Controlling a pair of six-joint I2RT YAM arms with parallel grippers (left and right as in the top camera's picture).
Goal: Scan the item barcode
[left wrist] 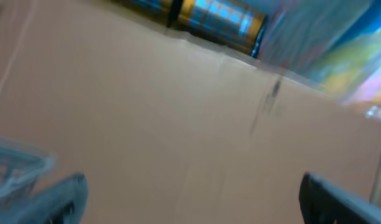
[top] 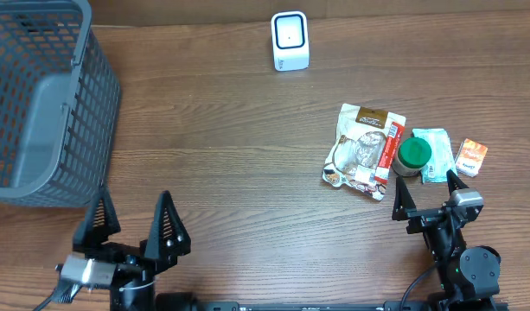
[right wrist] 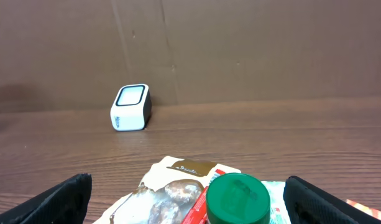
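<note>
Snack pouch (top: 364,151): flat printed bag with a red strip down its right side, lying face-up on the right half of the wooden table (top: 247,164). It is the leftmost of four items grouped there.

Green-lidded tub (top: 413,154): round, upright, just right of the pouch and touching or overlapping its edge. In the right wrist view the lid sits low and centre, in front of the pouch.

Teal packet (top: 437,141): flat, partly under the tub, sticking out on the tub's right and far sides.

Orange box (top: 471,158): small, lying flat, rightmost of the group, just beside the teal packet.

Scanner (top: 290,41): white block with a dark-framed window, standing at the far edge of the table near the centre, well apart from the four items.

Basket (top: 96,130): grey plastic mesh, far left corner; nothing can be made out inside.

Right gripper (top: 425,186): fingers spread wide, holding nothing, on the near side of the group and pointing at it. One fingertip looks close to the near edge of the teal packet from overhead; whether they touch cannot be told.

Left gripper (top: 132,203): fingers spread wide, empty, at the near left of the table, near side of the basket. Its wrist view is blurred, showing mainly a tan surface and both dark fingers (left wrist: 53,199) in the lower corners.
</note>
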